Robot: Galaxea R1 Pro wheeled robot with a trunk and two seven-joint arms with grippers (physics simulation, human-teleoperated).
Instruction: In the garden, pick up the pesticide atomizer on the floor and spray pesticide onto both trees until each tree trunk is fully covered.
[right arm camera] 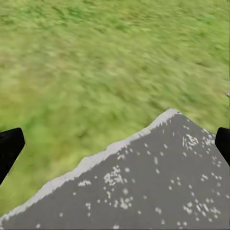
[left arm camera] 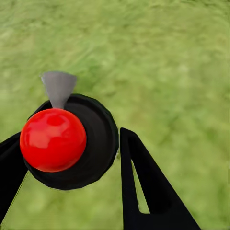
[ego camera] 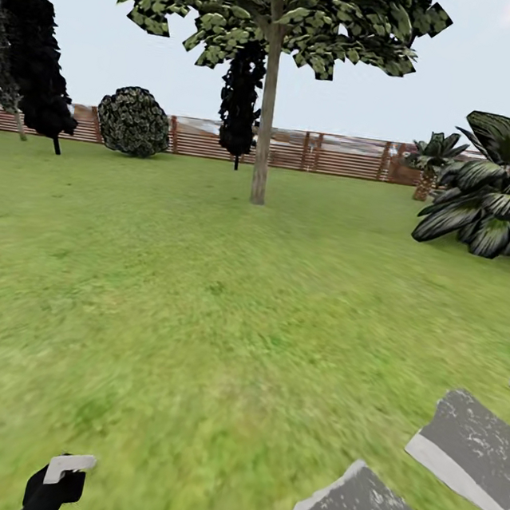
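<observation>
Lawn [ego camera: 198,320] stretches ahead of both hands, one tree trunk [ego camera: 265,128] far beyond. Right hand [right arm camera: 115,143] gapes wide above a grey paving slab [right arm camera: 153,191]. Left hand [left arm camera: 72,143] seems clamped on the pesticide atomizer [left arm camera: 98,139]. It is likely light, rigid and slick, so grip its black body, not the red ball [left arm camera: 52,139].

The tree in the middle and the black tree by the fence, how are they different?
The tree has green blocky leaves high on a bare grey-beige trunk; the black tree is black nearly to the ground. The tree's crown spreads wide, the black tree's is a narrow cone. The tree stands out on the lawn; the black tree is nearer the fence. Both are tall and upright.
</observation>
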